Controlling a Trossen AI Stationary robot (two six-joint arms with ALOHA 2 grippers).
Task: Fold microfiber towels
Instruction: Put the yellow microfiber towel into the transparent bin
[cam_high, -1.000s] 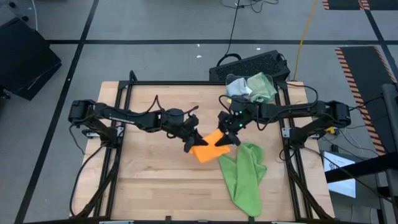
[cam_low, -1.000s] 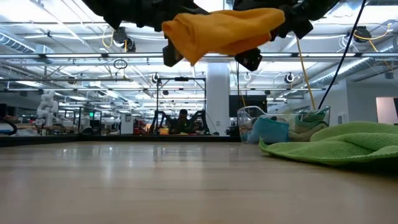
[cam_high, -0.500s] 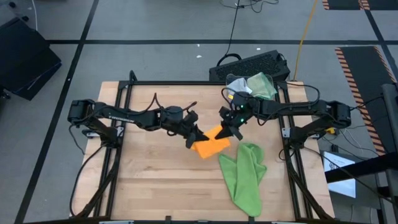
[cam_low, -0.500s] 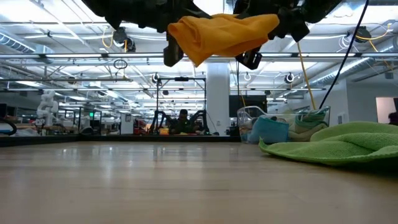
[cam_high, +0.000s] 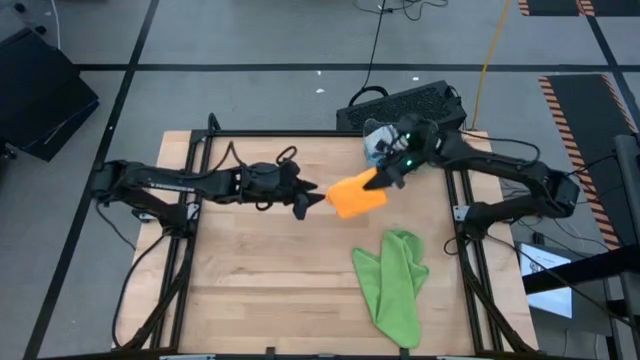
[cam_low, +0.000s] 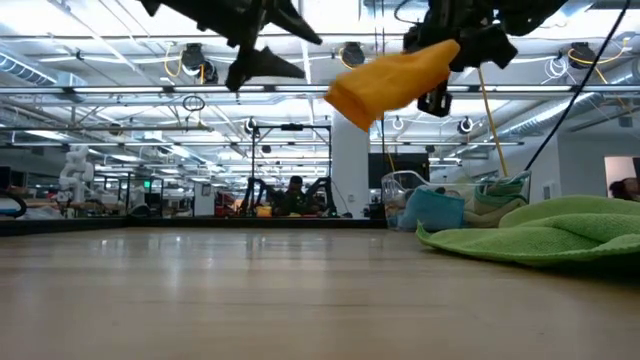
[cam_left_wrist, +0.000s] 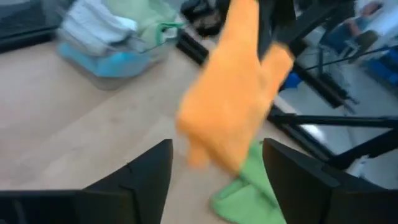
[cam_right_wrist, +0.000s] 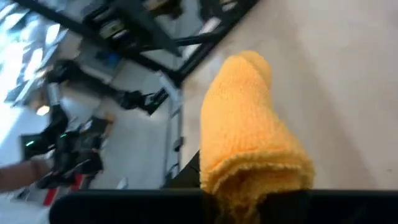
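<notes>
The wooden table (cam_high: 260, 260) sits inside a black frame, and both dark arms reach in over it from either side. On its near right part a lime green towel (cam_high: 393, 283) lies crumpled in a long heap, flat on the wood and well apart from both grippers; from table height it shows as a low green mound (cam_low: 545, 235) at the right. At the far right corner a clear bin (cam_low: 455, 205) holds a pile of folded cloths (cam_high: 405, 138) in grey, blue and pale green. Up in the air over the far middle of the table hangs the folded orange towel (cam_high: 358, 195), a thick bundle drooping down and to the left from the right gripper (cam_high: 385, 175), whose fingers are clamped on one end of it. The left gripper (cam_high: 305, 198) hovers just beside the towel's free end, apart from it, with its two fingers (cam_left_wrist: 140, 180) spread wide and nothing between them. Beyond the table runs a long hall of ceiling lights and benches.
</notes>
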